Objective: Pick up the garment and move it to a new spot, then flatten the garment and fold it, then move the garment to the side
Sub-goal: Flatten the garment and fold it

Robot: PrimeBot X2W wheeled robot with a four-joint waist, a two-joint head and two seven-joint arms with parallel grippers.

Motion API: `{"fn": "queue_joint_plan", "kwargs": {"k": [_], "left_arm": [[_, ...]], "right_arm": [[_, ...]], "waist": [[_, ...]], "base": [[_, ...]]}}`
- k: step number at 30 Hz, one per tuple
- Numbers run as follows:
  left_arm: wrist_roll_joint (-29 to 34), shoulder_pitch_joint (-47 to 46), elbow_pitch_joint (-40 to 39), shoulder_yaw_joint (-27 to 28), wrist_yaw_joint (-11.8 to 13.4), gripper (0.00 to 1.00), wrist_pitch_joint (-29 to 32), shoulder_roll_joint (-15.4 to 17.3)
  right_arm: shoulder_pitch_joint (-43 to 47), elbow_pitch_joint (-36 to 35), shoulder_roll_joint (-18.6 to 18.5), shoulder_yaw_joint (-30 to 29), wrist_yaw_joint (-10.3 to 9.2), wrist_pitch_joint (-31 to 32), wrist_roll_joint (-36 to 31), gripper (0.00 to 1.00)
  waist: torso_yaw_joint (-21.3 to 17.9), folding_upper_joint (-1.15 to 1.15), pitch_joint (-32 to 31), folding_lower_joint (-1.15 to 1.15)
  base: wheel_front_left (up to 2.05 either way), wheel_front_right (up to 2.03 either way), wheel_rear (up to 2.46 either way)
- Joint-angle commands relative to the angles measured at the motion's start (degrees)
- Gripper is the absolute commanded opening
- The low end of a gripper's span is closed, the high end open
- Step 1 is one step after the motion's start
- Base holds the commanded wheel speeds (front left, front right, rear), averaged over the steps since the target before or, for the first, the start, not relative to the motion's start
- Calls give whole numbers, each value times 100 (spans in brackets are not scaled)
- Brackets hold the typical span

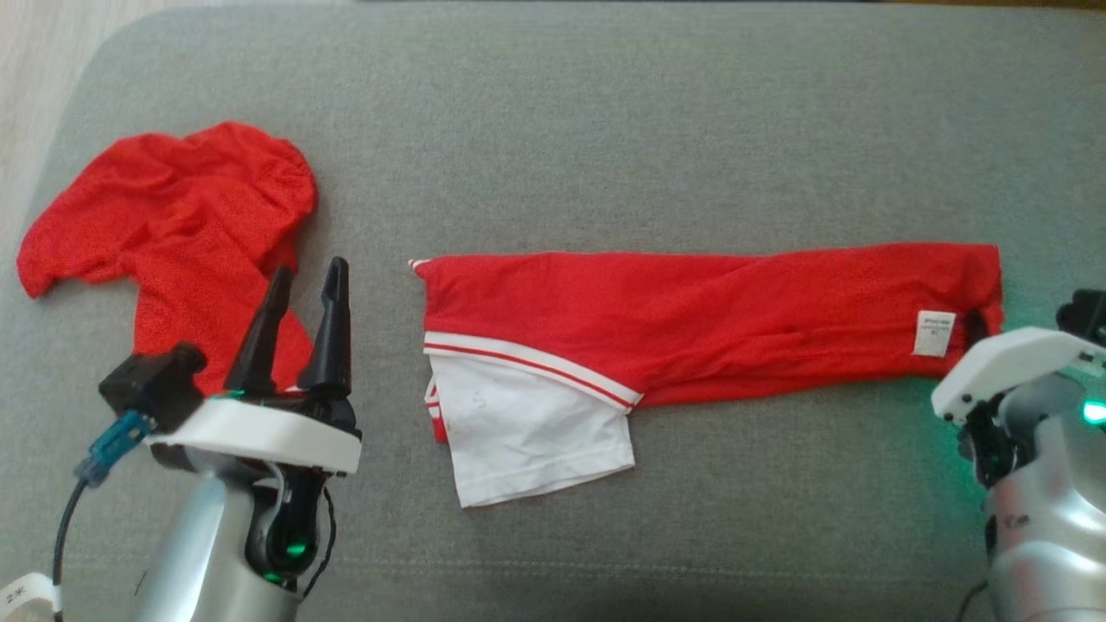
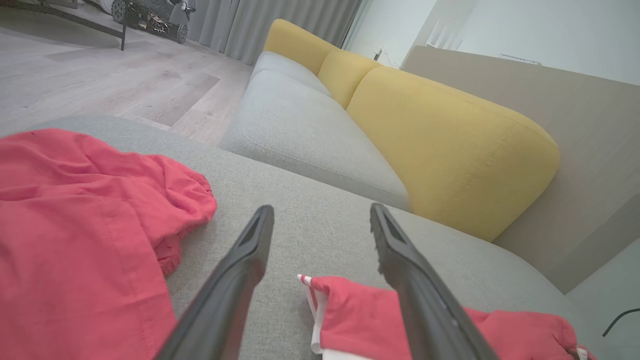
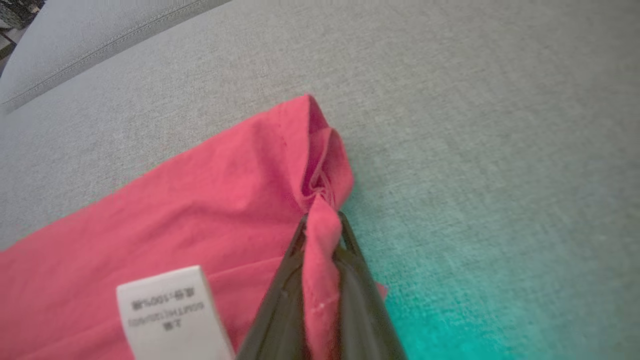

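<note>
- The long folded garment lies flat on the sofa seat, across the centre and right of the head view.
- Its label sits near its right end.
- The crumpled garment lies on the same seat at the upper left, well apart from the long one's left end.
- The left hand stands at the lower left, in front of the crumpled garment's lower part.
- The right hand is at the right edge of the head view, with the long garment's right corner between its fingers.
- The floor shows in the upper left corner, beyond the seat.
- In the left wrist view, back cushions at the upper right stand behind a second seat.
</note>
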Motion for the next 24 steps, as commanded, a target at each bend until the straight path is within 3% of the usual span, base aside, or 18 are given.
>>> {"fn": "queue_joint_plan", "kwargs": {"k": [1,5,9,14,19,24], "left_arm": [[-24,-184,-151,228,-35,100,-69,102],[-3,-122,-124,209,-36,100,-69,53],[16,-58,-95,215,-36,100,-69,1],[36,12,-71,213,-36,100,-69,-66],[47,60,-33,170,-36,100,-69,-127],[47,127,62,166,-36,100,-69,-166]], "right_arm": [[-9,-119,-112,122,37,-79,25,0],[122,-193,-353,-205,37,-251,-97,0],[215,-465,-519,-903,37,-468,-724,0],[102,-844,-128,-1451,37,-438,-1327,0],[11,-1053,156,-1211,37,-388,-1402,0],[30,-1342,302,-364,37,-349,-927,0]], "waist": [[-45,0,-62,0],[-126,0,-214,0],[-201,0,-374,0],[-263,0,-476,0],[-279,0,-578,0],[-286,0,-752,0]], "base": [[0,0,0],[0,0,0],[0,0,0],[0,0,0],[0,0,0],[0,0,0]]}}
